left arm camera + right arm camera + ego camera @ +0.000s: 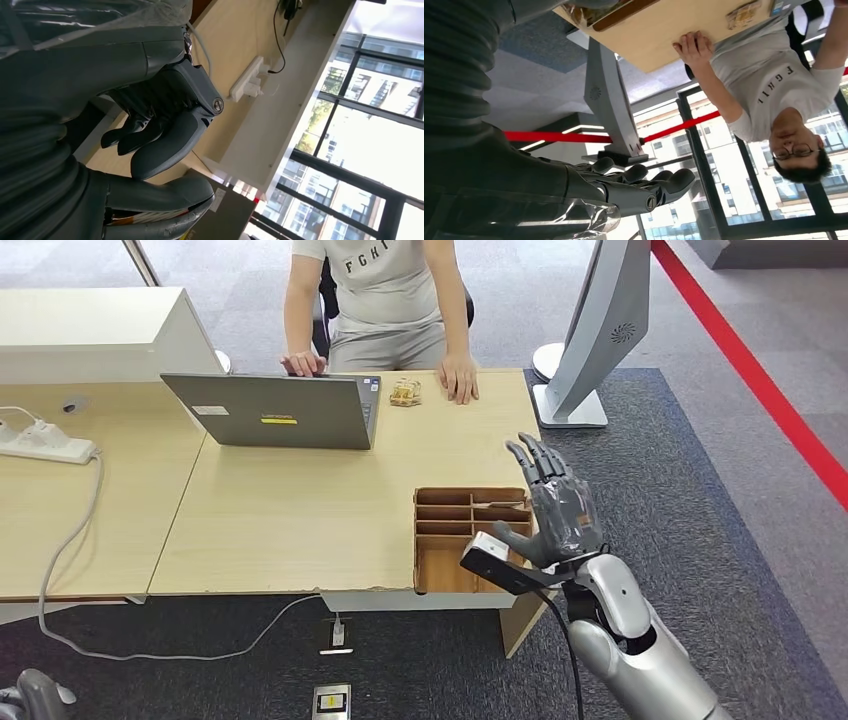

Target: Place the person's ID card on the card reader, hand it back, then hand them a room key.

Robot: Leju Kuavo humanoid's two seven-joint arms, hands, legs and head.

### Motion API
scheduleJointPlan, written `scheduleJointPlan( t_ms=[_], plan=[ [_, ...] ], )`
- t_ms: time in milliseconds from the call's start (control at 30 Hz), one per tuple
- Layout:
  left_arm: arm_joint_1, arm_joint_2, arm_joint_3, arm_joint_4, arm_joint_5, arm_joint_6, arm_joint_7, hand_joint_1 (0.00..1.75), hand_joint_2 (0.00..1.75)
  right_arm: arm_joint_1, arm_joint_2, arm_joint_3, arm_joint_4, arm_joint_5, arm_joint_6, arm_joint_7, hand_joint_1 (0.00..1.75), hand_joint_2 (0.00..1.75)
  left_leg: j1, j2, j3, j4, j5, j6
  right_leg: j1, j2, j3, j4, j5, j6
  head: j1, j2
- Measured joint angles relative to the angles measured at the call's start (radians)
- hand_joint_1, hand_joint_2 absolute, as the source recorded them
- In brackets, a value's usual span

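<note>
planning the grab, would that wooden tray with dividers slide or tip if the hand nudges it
The wooden tray looks low and wide, so tipping seems unlikely. It lies flat at the table edge, so a nudge toward the robot might slide it off. Probably stiff and fairly light.

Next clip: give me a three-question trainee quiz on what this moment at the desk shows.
1. True or false: the right hand is holding a card.
2. Which is nearest the right hand? A) laptop B) wooden organizer C) power strip
3. Fill in: the person's hand rests flat on the ____.

Key: 1 false, its fingers are spread with nothing in them. 2 B, at the near desk edge. 3 desk, beside a small packet.
</note>
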Motion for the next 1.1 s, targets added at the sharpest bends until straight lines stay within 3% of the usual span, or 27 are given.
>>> scheduleJointPlan(
  t_ms=[400, 1100],
  plan=[
    [-0.007, 0.008, -0.005, 0.001, 0.017, 0.014, 0.000, 1.75, 1.75, 0.001, 0.000, -0.007, 0.157, 0.013, -0.011, 0.019, 0.00, 1.75, 0.000, 0.000, 0.000, 0.000, 0.000, 0.000, 0.000, 0.000, -0.001, 0.000, 0.000, 0.000, 0.000, 0.000],
    [-0.036, 0.061, -0.055, 0.021, 0.049, 0.051, 0.000, 1.75, 1.75, 0.013, 0.051, -0.007, 0.193, 0.099, 0.050, 0.023, 0.00, 1.75, 0.000, 0.000, 0.000, 0.000, 0.000, 0.000, 0.000, 0.000, 0.000, 0.000, 0.000, 0.000, 0.000, 0.000]
  ],
)
